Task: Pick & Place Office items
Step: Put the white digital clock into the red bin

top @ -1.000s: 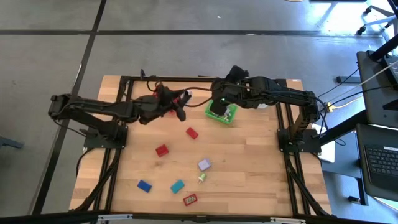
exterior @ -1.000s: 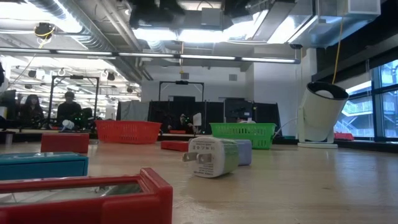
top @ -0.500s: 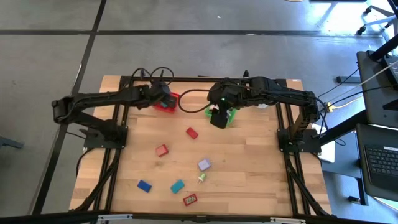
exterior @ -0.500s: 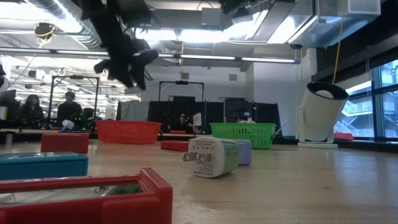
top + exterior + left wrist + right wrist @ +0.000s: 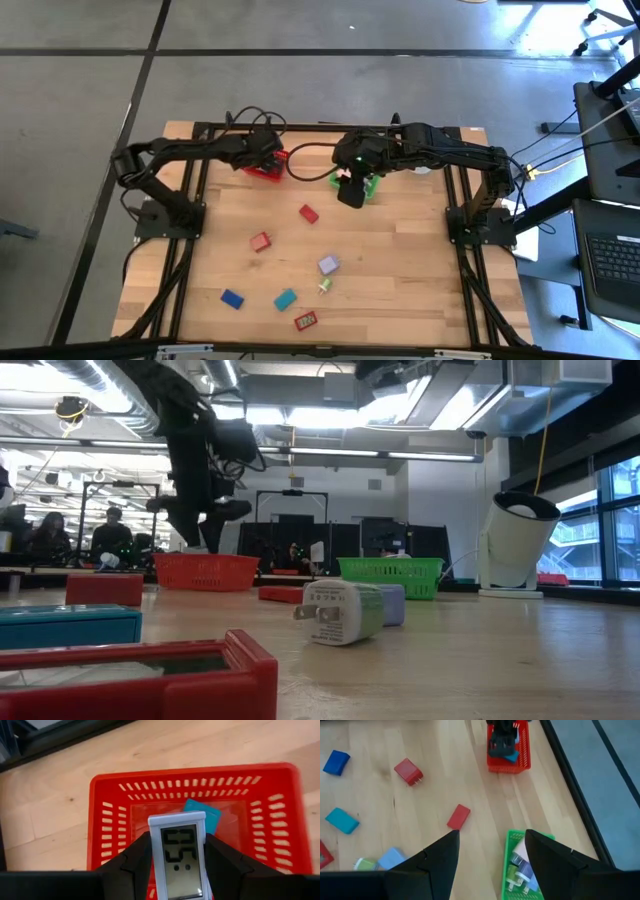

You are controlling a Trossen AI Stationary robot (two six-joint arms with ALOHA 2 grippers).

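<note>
The left hand (image 5: 177,870), clamped on a small white digital clock (image 5: 178,854), hovers above the red mesh basket (image 5: 280,845), so the next move is probably releasing it inside.

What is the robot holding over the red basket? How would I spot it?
Find the red basket at the far edge of the wooden table. Right above it, the left hand is shut on a small white clock with a grey screen showing dark blocky digits. Nothing else at the basket has a screen; the teal piece in the basket below it is plain.
</note>
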